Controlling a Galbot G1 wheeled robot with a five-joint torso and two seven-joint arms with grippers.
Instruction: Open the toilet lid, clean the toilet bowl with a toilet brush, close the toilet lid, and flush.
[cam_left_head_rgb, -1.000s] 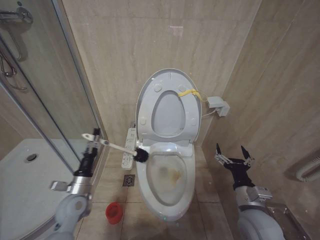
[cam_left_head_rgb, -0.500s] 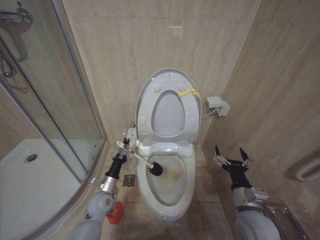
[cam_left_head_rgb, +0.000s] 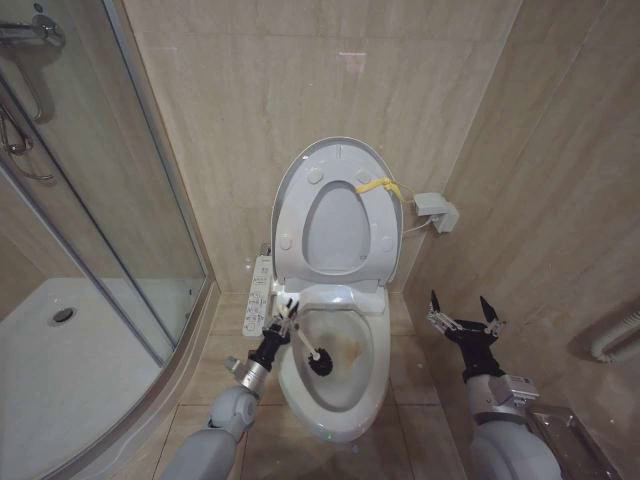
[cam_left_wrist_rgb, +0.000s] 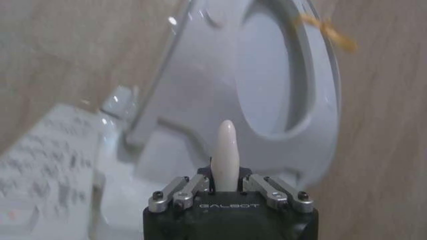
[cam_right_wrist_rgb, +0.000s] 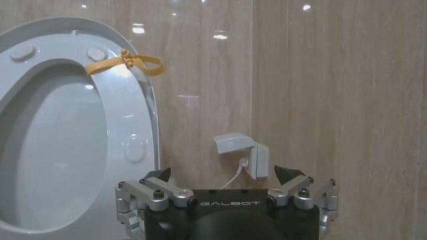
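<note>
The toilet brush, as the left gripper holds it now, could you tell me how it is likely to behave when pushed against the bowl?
The toilet brush has a thin handle, so it will probably flex a little under pressure. The left gripper clamps it near its top end, far from the head, so it may pivot in the grip. The toilet bowl looks glossy, so the bristles likely slide easily.

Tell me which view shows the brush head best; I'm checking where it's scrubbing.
The head view: the toilet brush has its dark head inside the stained toilet bowl, held by the left claw. The left wrist view shows just the handle; the right wrist view, the raised lid.
</note>
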